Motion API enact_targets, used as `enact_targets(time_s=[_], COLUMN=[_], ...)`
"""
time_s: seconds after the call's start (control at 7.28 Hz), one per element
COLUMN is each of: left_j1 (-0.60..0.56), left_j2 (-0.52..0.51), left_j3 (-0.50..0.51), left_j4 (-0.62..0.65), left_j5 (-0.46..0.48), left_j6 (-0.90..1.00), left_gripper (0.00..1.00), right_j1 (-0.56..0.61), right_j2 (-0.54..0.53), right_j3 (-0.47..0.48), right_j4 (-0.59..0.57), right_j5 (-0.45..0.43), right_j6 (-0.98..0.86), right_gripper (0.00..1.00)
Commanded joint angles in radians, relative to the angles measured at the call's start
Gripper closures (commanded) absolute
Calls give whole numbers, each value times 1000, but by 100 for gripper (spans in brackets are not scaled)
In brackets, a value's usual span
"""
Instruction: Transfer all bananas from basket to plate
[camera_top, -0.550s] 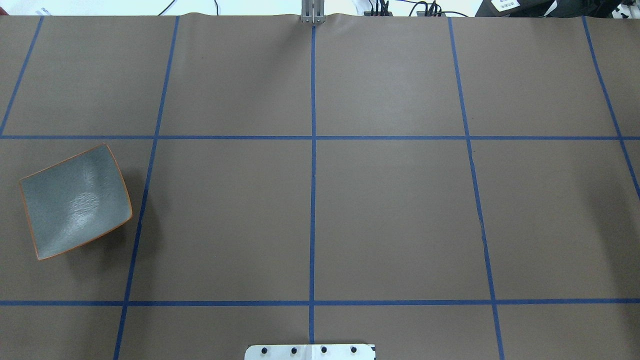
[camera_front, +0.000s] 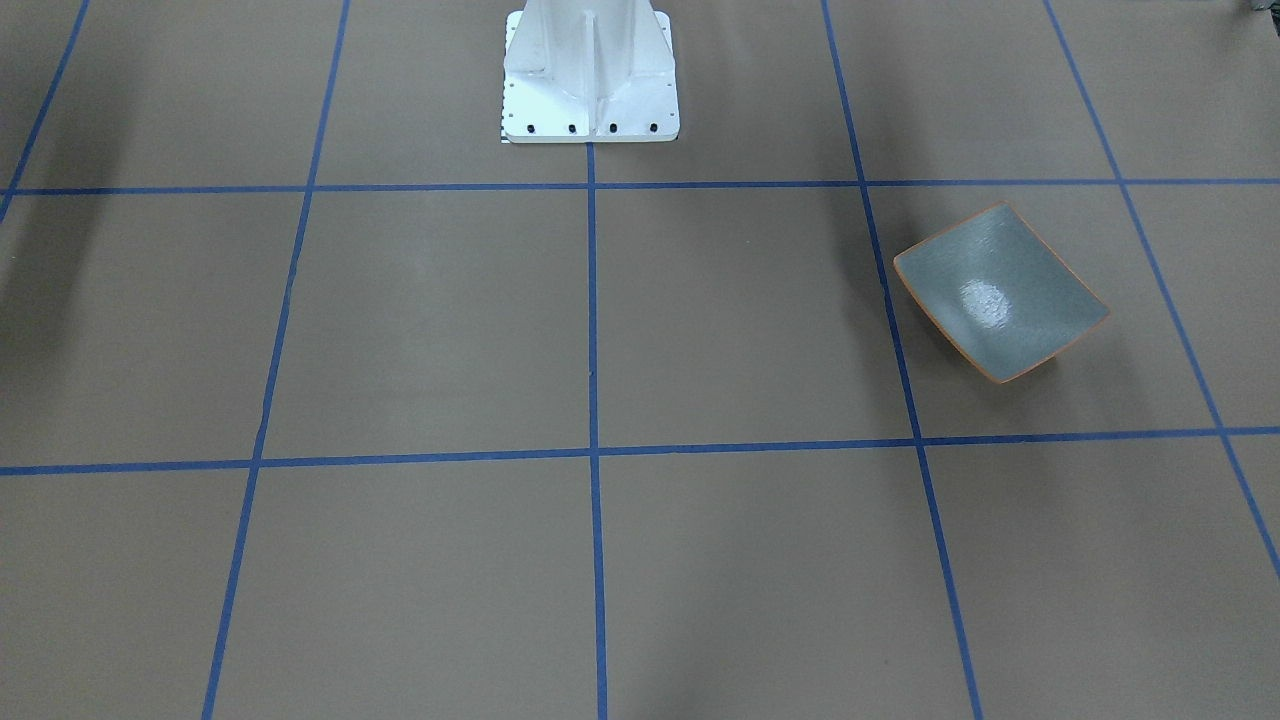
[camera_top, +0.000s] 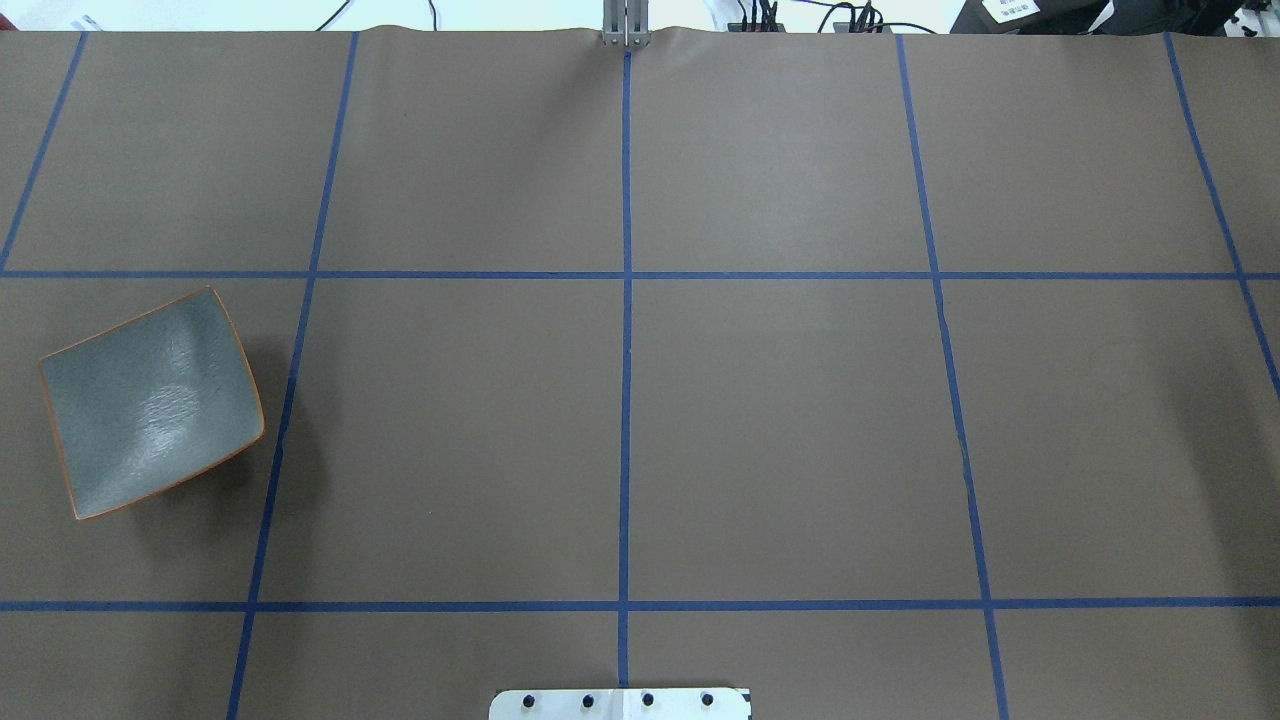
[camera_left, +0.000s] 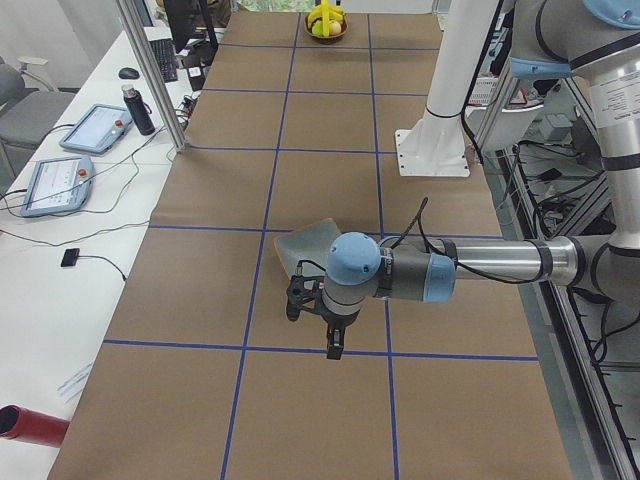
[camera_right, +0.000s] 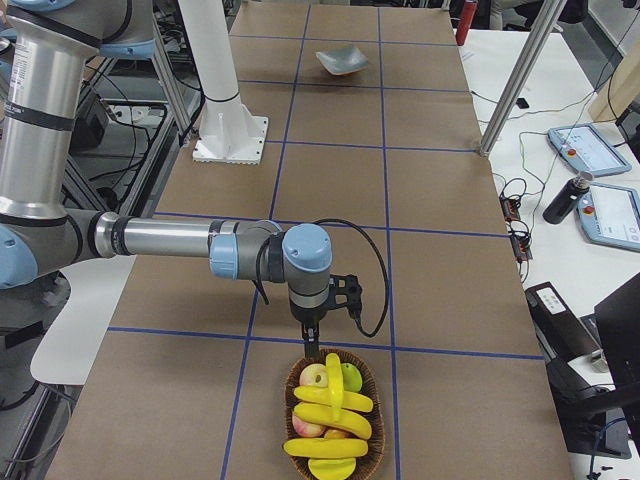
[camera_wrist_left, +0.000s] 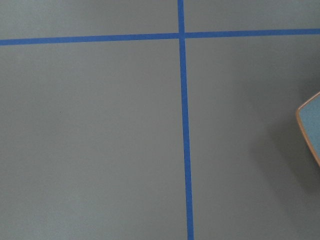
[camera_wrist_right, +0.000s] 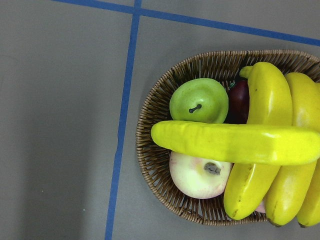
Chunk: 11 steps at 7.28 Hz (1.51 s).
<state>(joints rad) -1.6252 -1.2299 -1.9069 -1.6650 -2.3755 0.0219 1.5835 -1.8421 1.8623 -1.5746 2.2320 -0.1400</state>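
A: How many bananas (camera_wrist_right: 235, 143)?

B: The right wrist view shows four, all in the one basket (camera_wrist_right: 150, 115). One lies across three, beside one green apple (camera_wrist_right: 199, 100) and one pale apple (camera_wrist_right: 200, 175).

A: The plate (camera_top: 150, 400)?

B: One, at the worktop's (camera_top: 780, 430) other end, near the left claw (camera_left: 335, 345). The right claw (camera_right: 312, 338) hangs by the basket. It cannot be told whether either is apart or together.

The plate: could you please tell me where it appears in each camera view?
Exterior front-facing: plate right of centre.
Overhead exterior: left edge, mid-height.
Exterior left: centre, partly behind the left arm.
Exterior right: top, far end.
Left wrist: right edge, a corner only.
Right wrist: not in it.
Landmark: white robot base, in all four exterior views.
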Motion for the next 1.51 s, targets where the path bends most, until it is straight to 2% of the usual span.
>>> enact_targets(time_s=[0.0, 0.27, 0.55, 0.69, 0.82, 0.96, 1.1, 1.24, 1.37], left_j1=[1, 1, 1, 1, 1, 1, 1, 1, 1], left_j2=[-3, -13, -13, -13, -13, -13, -11, -11, -10], left_j3=[-3, -3, -1, 2, 3, 6, 6, 8, 8], left_j4=[-2, -2, -2, -2, -2, -2, -1, -1, -1], left_j5=[-1, 1, -1, -1, -1, -1, -1, -1, -1], left_j6=[0, 0, 0, 0, 0, 0, 0, 0, 0], left_gripper=[0, 0, 0, 0, 0, 0, 0, 0, 0], right_j1=[0, 1, 4, 3, 4, 4, 3, 3, 3], right_j2=[42, 38, -5, -22, -32, -43, -25, 22, 44], right_j3=[26, 18, 11, 8, -3, -15, -70, -143, -200], right_j4=[52, 129, 217, 222, 220, 219, 222, 220, 220], right_j5=[-9, 53, 41, -10, -64, -87, -91, -95, -101], right_j6=[11, 10, -32, -146, -311, -496, -674, -839, -928], right_gripper=[0, 0, 0, 0, 9, 11, 4, 2, 2])
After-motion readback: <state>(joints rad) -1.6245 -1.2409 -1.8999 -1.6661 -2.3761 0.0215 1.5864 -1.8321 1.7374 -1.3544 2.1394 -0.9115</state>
